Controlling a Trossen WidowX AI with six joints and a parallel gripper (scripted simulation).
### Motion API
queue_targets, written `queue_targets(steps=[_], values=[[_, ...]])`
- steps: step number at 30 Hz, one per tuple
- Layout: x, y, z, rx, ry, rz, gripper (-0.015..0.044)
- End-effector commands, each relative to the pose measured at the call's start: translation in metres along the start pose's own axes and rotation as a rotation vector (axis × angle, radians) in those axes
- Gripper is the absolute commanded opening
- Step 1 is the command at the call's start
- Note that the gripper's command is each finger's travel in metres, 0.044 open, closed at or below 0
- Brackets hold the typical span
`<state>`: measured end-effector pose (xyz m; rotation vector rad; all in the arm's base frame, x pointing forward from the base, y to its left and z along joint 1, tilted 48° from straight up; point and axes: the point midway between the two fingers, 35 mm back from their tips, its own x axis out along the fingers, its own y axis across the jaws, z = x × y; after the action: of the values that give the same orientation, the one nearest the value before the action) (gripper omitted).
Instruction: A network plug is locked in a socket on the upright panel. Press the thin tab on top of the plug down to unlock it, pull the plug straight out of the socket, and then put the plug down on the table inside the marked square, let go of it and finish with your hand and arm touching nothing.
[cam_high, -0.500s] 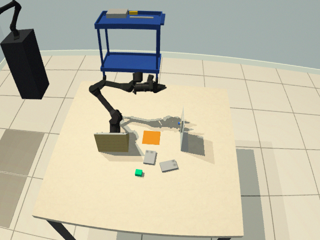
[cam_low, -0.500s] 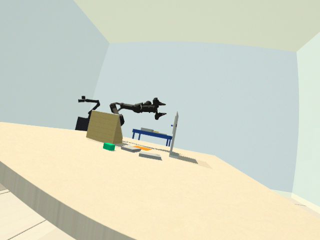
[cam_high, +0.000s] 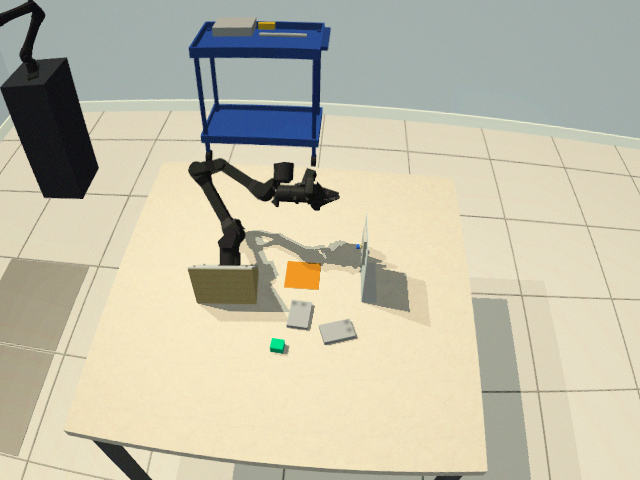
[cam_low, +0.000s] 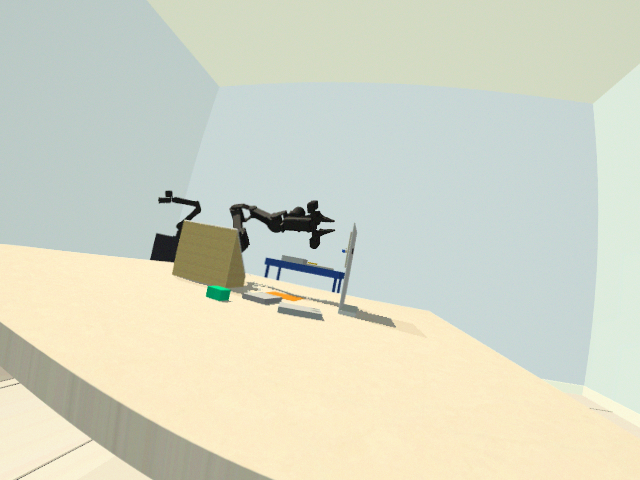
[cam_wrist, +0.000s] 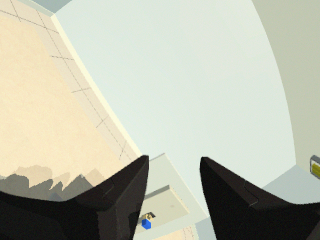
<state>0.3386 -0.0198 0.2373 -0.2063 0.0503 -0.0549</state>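
Observation:
The blue plug sits in the socket on the left face of the upright panel. Its thin tab is too small to make out. My gripper is partly open, with nothing between its fingers. It points toward the panel's side of the table, stands in the air higher than the plug, and touches nothing. In the wrist view the plug shows low, beside the left finger. The marked orange square lies flat on the table, left of the panel.
A wooden board stands near the arm's base. Two grey blocks, one near the square and another farther right, lie flat. A green block lies nearby. A blue cart stands behind the table.

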Motion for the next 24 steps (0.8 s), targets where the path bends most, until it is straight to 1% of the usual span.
queue_targets(steps=[1, 12, 24], values=[[0.003, 0.003, -0.027, -0.070, 0.027, 0.003, 0.0156], [-0.005, 0.009, -0.098, -0.273, 0.099, 0.015, 0.0156], [-0.038, 0.016, -0.157, -0.486, 0.174, 0.046, 0.0156]])
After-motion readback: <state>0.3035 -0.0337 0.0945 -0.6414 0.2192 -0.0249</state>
